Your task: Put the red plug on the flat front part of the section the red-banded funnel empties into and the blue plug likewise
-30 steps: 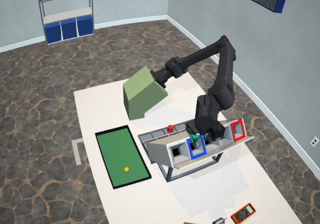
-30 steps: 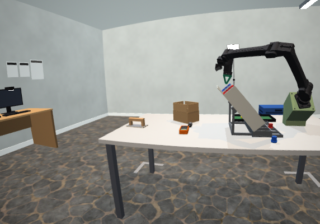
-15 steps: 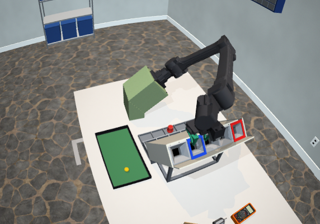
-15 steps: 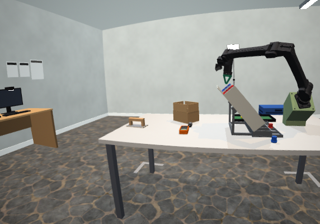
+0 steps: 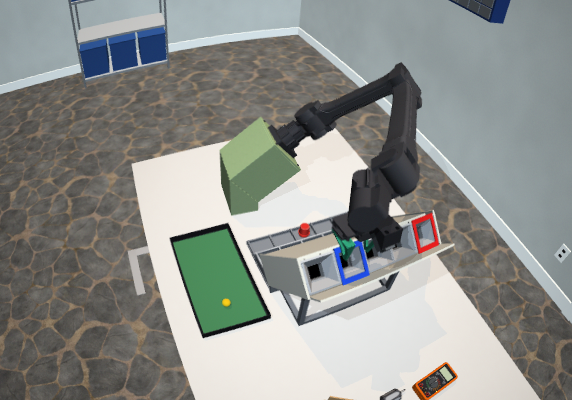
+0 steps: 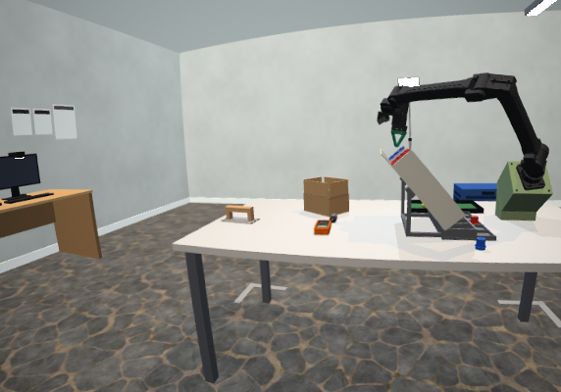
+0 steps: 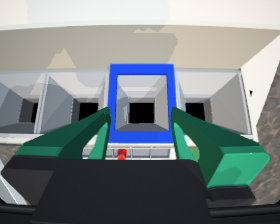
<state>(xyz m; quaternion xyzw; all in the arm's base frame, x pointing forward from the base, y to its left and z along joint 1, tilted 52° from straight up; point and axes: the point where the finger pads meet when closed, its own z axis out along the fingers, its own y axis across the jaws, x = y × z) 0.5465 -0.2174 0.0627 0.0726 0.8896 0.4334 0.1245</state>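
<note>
Green-fingered gripper [image 7: 142, 132] hangs part open and empty directly above the blue-banded funnel [image 5: 352, 265], arm arched high over the sloped cover [image 6: 432, 191]. No legible writing appears anywhere. Red plug [image 5: 304, 229] stands on the sectioned tray; blue plug [image 6: 481, 243] sits on the table [image 6: 294, 245]; yellow marble [image 5: 226, 302] lies in its green tray [image 5: 200, 265].

- White table [image 5: 165, 190] carries the lot.
- Green marble tray [image 5: 186, 265] lies flat, yellow marble [image 5: 226, 302] inside.
- Funnel stand [image 5: 300, 315] beside it.
- Blue plug [image 6: 481, 244] on the tabletop.
- Orange multimeter [image 5: 434, 380], cardboard box [image 6: 326, 196], wooden handle block [image 6: 239, 213].
</note>
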